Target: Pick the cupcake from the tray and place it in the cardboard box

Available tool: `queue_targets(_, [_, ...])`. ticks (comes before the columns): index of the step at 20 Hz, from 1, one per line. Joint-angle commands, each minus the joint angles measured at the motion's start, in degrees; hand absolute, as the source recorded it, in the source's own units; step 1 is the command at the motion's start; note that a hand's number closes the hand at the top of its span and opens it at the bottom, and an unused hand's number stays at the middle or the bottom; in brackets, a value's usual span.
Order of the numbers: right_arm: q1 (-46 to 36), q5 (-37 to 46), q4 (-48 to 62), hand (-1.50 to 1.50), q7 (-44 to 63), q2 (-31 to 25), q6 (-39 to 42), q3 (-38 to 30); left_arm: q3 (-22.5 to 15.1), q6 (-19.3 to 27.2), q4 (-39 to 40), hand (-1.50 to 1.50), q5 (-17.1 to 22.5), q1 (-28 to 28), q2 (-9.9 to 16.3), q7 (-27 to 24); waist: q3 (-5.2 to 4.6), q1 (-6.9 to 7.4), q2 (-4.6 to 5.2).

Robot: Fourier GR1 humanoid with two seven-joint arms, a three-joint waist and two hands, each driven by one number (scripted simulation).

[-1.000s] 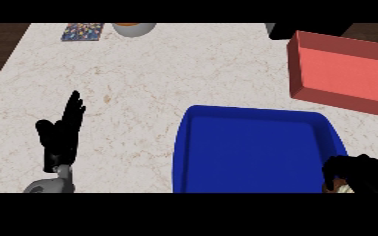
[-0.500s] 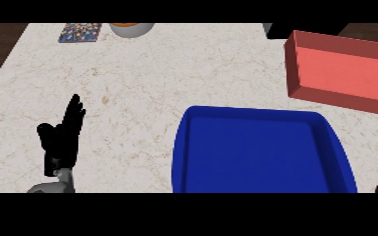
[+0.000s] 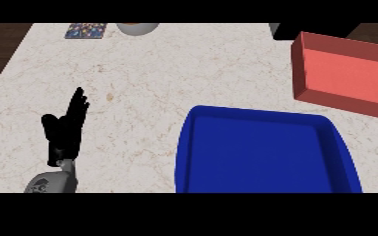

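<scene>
A blue tray (image 3: pixel 193 150) lies at the lower right of the counter, and nothing shows inside it. A red open box (image 3: pixel 336 72) stands at the right edge, beyond the tray. No cupcake shows anywhere in the head view. My left hand (image 3: pixel 65 132) rests at the lower left with straight fingers pointing up, holding nothing. My right hand does not show.
A white bowl (image 3: pixel 137 28) and a small patterned card (image 3: pixel 86 30) sit at the counter's far edge on the left. A dark object (image 3: pixel 284 30) stands at the far right, behind the red box.
One second ago my right hand showed at the lower right corner beside the tray; it has since left the view. The view has shifted slightly. My left hand stays still.
</scene>
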Motion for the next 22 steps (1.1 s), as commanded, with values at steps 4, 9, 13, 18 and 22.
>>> queue_targets(4, [-16.90,-0.73,17.27,1.50,0.32,-3.26,0.76,3.57,0.82,-1.31,0.22,0.00,0.59,-2.46,1.21,1.15,0.05,1.83,0.40])
queue_targets(9, [-25.48,4.82,32.35,1.50,-6.02,-1.81,-1.03,9.47,-0.24,-2.78,-1.25,0.00,0.63,-0.62,0.97,0.93,0.08,2.16,0.38])
queue_targets(13, [-37.46,7.08,45.98,1.50,-9.82,-3.50,-0.24,15.01,-2.06,-0.29,-0.48,0.00,-1.59,1.16,-1.70,-2.10,0.08,3.20,0.65])
queue_targets(18, [-47.56,14.71,60.99,1.50,-15.90,2.78,-6.19,21.25,-1.46,-0.42,1.16,0.00,-1.26,-2.46,-1.45,0.19,0.11,2.89,0.68])
queue_targets(22, [-53.47,22.25,73.54,1.50,-20.48,2.60,-12.74,22.46,-1.25,-1.42,-0.80,0.00,-0.58,-0.65,-0.96,-0.43,0.14,3.33,0.72])
